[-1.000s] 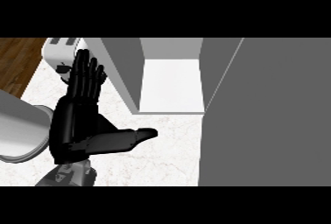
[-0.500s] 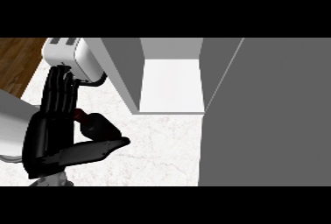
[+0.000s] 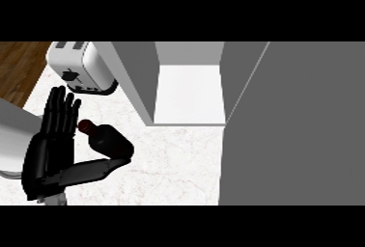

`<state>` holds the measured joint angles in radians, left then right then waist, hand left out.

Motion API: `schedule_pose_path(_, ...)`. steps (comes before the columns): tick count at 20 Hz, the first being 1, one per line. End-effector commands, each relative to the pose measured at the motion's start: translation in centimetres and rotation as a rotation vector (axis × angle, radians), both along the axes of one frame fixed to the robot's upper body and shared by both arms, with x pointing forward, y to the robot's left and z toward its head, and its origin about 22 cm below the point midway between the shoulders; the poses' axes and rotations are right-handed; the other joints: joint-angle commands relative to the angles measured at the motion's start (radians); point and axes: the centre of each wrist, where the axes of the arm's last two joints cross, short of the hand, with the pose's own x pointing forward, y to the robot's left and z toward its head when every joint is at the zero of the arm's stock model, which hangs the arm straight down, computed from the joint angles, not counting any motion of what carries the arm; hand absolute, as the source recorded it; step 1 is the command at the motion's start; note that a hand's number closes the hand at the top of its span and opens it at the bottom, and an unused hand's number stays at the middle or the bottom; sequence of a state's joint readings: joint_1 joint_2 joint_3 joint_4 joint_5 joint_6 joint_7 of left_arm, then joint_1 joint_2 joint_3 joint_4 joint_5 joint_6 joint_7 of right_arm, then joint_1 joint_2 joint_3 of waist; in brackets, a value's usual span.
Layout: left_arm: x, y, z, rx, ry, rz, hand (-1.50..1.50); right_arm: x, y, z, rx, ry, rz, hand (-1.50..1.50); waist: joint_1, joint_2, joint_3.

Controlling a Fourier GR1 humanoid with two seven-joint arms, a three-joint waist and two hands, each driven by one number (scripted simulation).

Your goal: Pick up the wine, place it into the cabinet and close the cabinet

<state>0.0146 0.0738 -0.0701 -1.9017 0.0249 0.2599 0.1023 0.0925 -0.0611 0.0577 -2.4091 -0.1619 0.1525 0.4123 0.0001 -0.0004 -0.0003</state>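
Observation:
The wine bottle (image 3: 109, 140) is dark with a red cap and stands on the white marble counter (image 3: 178, 164), left of the cabinet. My left hand (image 3: 51, 149) is just left of it, fingers straight and pointing away from me. Its thumb (image 3: 92, 167) stretches out to the right below the bottle and ends at the bottle's base. I cannot tell whether the thumb touches the bottle. The cabinet (image 3: 189, 94) stands open, showing a white shelf floor. Its grey door (image 3: 296, 125) is swung out on the right. My right hand does not show.
A white toaster (image 3: 80, 67) sits at the back left, close beyond my fingertips. Wooden floor (image 3: 21, 62) shows past the counter's left edge. The cabinet's grey side wall (image 3: 132, 77) rises beyond the bottle, slightly to its right.
My left hand drew back toward me and to the left, uncovering the bottle that it hid a second ago. The bottle itself has stayed put.

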Motion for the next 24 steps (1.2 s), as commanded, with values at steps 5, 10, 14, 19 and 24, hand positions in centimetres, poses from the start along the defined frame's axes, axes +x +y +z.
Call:
schedule_pose_path(5, 0.0, 3.1, -4.2, -0.008, 0.030, 0.033, -1.50, -0.4, 0.9, -0.3, 0.023, -0.001, 0.000, -1.50, -0.001, 0.000, 0.000)
schedule_pose_path(10, -1.4, 4.1, -7.2, 0.005, 0.055, 0.055, -1.50, -0.7, -1.2, 0.0, 0.007, -0.005, 0.023, -1.50, -0.002, 0.000, 0.000)
schedule_pose_path(14, -1.7, 2.6, -7.3, 0.037, 0.078, 0.032, -1.50, -0.2, -0.3, 0.3, 0.002, -0.005, 0.010, -1.50, 0.000, 0.000, 0.000)
schedule_pose_path(19, -0.1, 4.8, -10.5, 0.020, 0.099, 0.045, -1.50, -0.5, 1.7, 0.8, -0.005, -0.018, 0.014, -1.50, -0.001, 0.001, 0.000)
schedule_pose_path(24, 0.8, 6.2, -9.3, 0.004, 0.103, 0.023, -1.50, 0.3, 0.6, -0.1, -0.012, -0.018, 0.005, -1.50, 0.000, 0.000, 0.000)
